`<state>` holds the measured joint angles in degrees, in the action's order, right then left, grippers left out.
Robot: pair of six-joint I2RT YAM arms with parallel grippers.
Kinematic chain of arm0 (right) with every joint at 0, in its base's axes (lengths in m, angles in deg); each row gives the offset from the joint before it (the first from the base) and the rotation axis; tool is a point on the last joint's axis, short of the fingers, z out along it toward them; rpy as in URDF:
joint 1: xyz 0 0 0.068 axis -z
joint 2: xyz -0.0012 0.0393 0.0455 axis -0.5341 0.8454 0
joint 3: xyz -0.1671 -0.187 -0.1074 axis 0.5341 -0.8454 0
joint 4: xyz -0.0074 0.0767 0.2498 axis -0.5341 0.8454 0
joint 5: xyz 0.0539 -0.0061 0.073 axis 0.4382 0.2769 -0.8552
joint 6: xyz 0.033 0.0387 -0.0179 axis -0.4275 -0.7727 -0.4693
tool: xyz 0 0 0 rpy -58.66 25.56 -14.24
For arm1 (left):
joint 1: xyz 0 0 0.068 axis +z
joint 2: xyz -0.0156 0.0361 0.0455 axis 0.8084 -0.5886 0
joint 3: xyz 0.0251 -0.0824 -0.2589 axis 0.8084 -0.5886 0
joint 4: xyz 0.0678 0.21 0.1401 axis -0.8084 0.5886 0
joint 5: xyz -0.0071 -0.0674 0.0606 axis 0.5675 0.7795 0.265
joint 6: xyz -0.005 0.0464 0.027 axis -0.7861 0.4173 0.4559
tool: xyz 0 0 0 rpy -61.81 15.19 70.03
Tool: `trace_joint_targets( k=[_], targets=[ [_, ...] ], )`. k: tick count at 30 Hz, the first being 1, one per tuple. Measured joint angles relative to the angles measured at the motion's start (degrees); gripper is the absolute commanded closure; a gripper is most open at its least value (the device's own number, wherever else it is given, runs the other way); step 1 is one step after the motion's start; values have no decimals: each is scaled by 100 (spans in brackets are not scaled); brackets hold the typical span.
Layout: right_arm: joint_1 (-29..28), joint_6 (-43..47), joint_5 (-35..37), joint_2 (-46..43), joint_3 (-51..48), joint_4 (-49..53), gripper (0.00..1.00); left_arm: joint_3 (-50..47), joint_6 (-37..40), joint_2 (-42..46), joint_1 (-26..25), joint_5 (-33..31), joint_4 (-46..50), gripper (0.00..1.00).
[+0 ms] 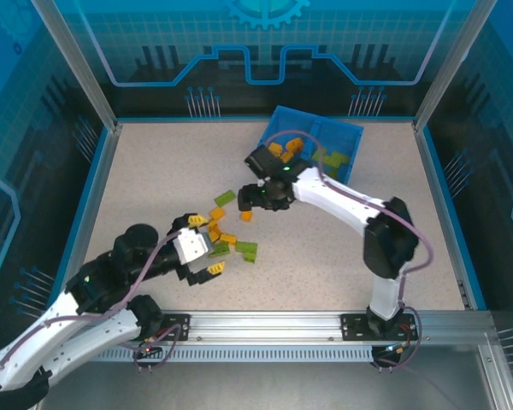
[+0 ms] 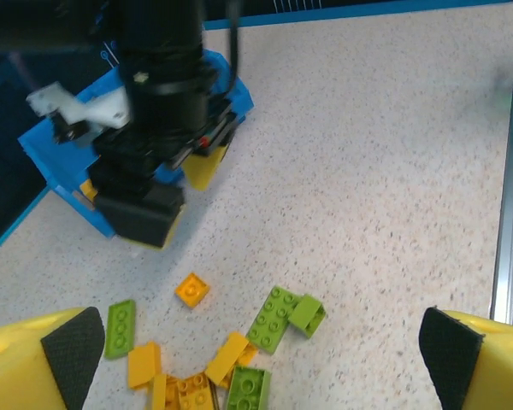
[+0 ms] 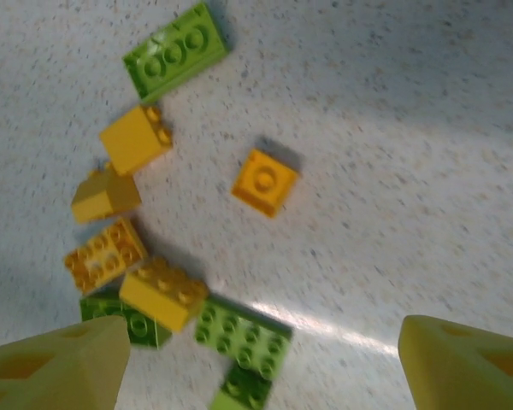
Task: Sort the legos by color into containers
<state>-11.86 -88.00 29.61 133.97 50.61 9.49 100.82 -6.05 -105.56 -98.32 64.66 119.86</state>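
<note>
Loose orange and light green legos [image 1: 222, 237] lie piled mid-table. My left gripper [image 1: 204, 246] hangs open over the pile's near side; the left wrist view shows its pads [image 2: 68, 346] wide apart, with a green brick [image 2: 274, 319] and a small orange brick [image 2: 192, 289] ahead of it. My right gripper [image 1: 255, 198] is open well above the table beside a lone orange square [image 3: 264, 181]; nothing lies between its fingertips [image 3: 60, 367]. The blue tray [image 1: 346, 135] holds orange legos [image 1: 286, 149] in its left compartment and green legos [image 1: 335, 161] in its right.
A single green brick [image 1: 224, 197] lies left of the right gripper. The right arm's gripper [image 2: 154, 171] stands between the pile and the tray [image 2: 51, 145] in the left wrist view. Blue walls and a metal rail [image 1: 265, 325] bound the table.
</note>
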Motion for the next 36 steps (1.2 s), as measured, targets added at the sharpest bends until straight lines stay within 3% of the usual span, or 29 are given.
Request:
trace_joint_targets(
  k=[5, 12, 20, 26, 36],
  targets=[
    [-223, -503, 393, 1067, 916, 197, 19, -481, 350, 474, 0, -24, 42, 1],
    [-297, -901, 761, 1945, 1390, 420, 22, -1016, 673, 684, 0, -28, -46, 1],
    [-387, -1209, 922, 2520, 1700, 645, 42, -1231, 879, 723, 0, -70, -140, 1],
    [-422, -1388, 1054, 2448, 1556, 575, 63, -1239, 964, 745, 0, -107, -138, 1],
    [-341, -914, 1394, 1217, 140, 59, 67, -1244, 1080, 748, 0, 0, -223, 1]
  ],
)
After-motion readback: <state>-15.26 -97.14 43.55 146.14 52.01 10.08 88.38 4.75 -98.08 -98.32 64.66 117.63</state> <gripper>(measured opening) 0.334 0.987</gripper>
